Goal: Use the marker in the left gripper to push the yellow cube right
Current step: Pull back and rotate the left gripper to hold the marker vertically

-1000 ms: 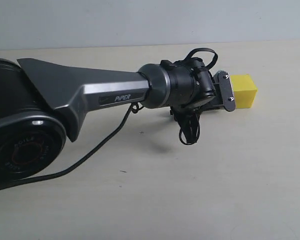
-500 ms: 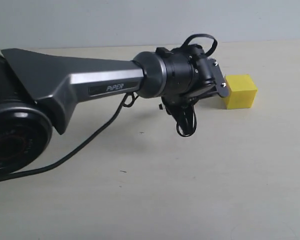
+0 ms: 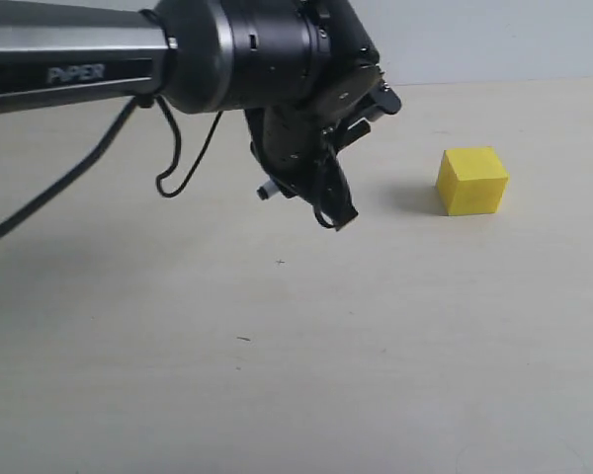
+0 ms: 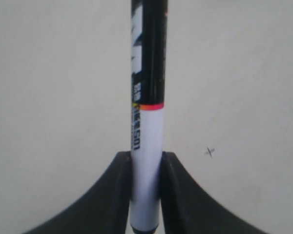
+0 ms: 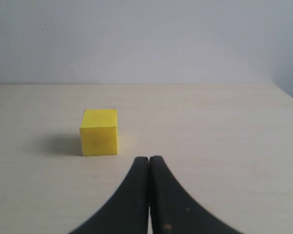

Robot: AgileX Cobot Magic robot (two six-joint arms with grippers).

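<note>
Pinched narrow on a slim marker [image 4: 147, 97] with white barrel and black cap: the black two-fingered left gripper [image 4: 146, 158], one curved finger on each side of the white barrel. Long axis of the marker crosswise to the fingers, sticking out on both sides of them. White part seated in the grip, black capped part pointing out to one side, a thin red-orange band where white meets black. Far tip cut off by the edge of the left wrist view.

In the exterior view, left gripper [image 3: 334, 212] on a grey arm marked "PiPER", raised above the pale beige table [image 3: 376, 375], left of the plain bright yellow cube [image 3: 472, 181] and well apart from it. Fingers slanting down and towards the cube's side. Marker visible there as a short white stub with a dark end, sticking out from the lower left of the claw.

Cube resting flat on the table, touched by nothing, a soft shadow on its left side.

Facing the cube [image 5: 99, 132] from nearby, apart from it: the black right gripper [image 5: 149, 161], fingers pressed together with nothing between them.
</note>
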